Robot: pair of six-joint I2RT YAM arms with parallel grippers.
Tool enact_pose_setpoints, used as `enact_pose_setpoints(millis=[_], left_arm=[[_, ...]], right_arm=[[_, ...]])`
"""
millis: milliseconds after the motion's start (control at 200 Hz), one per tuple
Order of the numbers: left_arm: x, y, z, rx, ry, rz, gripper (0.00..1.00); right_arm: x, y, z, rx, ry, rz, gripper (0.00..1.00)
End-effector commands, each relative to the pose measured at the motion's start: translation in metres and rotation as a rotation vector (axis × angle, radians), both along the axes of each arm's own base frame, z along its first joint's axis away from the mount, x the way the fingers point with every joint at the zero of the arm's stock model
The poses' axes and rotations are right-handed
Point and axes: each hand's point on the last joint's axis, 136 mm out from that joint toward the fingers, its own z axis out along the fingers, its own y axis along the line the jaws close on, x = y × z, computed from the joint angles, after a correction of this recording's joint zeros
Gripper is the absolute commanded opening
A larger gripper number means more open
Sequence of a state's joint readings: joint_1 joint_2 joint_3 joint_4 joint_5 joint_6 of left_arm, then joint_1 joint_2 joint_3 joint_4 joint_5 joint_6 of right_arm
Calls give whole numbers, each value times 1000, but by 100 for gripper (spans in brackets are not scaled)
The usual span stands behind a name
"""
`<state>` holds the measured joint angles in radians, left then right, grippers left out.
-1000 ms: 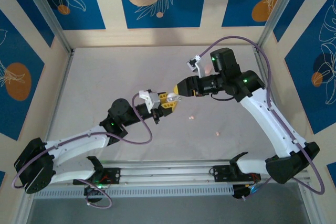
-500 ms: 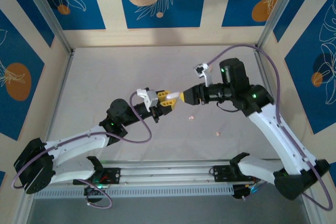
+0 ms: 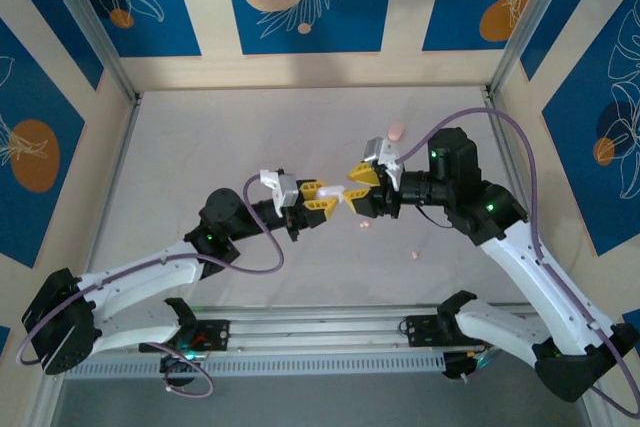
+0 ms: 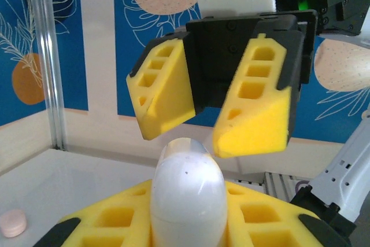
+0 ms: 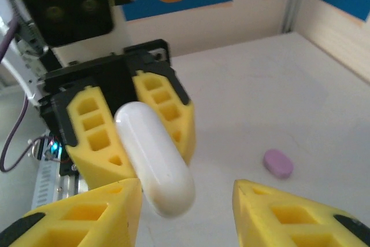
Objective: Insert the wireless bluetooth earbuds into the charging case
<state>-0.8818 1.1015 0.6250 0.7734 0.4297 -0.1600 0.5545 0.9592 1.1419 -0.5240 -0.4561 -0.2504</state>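
Observation:
A white pebble-shaped charging case (image 4: 186, 183) stands lidded between the yellow pads of my left gripper (image 4: 188, 227), which is shut on its lower half. In the top view the left gripper (image 3: 318, 197) holds the case (image 3: 337, 196) above the table's middle, facing my right gripper (image 3: 356, 187). The right gripper (image 5: 185, 212) is open, and the free end of the case (image 5: 155, 154) reaches in between its fingers, close to the left one. Small earbuds lie on the table: a pale purple one (image 5: 278, 163) and two pale ones (image 3: 365, 224) (image 3: 413, 254).
A peach-pink pebble-shaped case (image 3: 396, 132) lies on the table behind the right arm, also seen low on the left (image 4: 13, 222). The white table (image 3: 200, 137) is bounded by wooden walls with blue panels and metal corner posts (image 3: 90, 27).
The right arm has swung lower and nearer, its wrist has rolled and its jaws have narrowed a little around the case's tip. The left gripper still holds the case in nearly the same place.

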Motion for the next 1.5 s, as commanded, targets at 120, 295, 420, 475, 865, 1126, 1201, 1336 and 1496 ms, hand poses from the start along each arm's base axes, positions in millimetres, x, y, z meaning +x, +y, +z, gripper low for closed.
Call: enact_pose_setpoints(millis=[120, 295, 420, 475, 865, 1126, 1201, 1336, 1496], left_arm=[[-11, 2, 25, -45, -34, -53, 25], [-14, 1, 25, -47, -46, -70, 25], [-15, 1, 25, -47, -53, -77, 25], [-16, 0, 25, -46, -54, -80, 25], [-16, 0, 24, -37, -66, -80, 29], [-13, 1, 12, 17, -69, -52, 40], [-12, 2, 10, 23, -72, -39, 42], [-9, 5, 5, 44, -74, -12, 49], [3, 16, 7, 31, -87, 97, 60]], right_arm=[[-17, 6, -8, -53, -185, 159, 46], [-12, 7, -16, -83, -178, 153, 45], [-10, 7, -21, -95, -169, 154, 44], [-10, 8, -22, -97, -160, 156, 42], [-15, 7, -26, -81, -78, 205, 21], [-16, 5, -20, -58, -56, 216, 16], [-14, 4, -20, -57, -49, 207, 15], [-6, 2, -23, -66, -25, 172, 15], [9, 0, -34, -80, 50, 113, 15]])
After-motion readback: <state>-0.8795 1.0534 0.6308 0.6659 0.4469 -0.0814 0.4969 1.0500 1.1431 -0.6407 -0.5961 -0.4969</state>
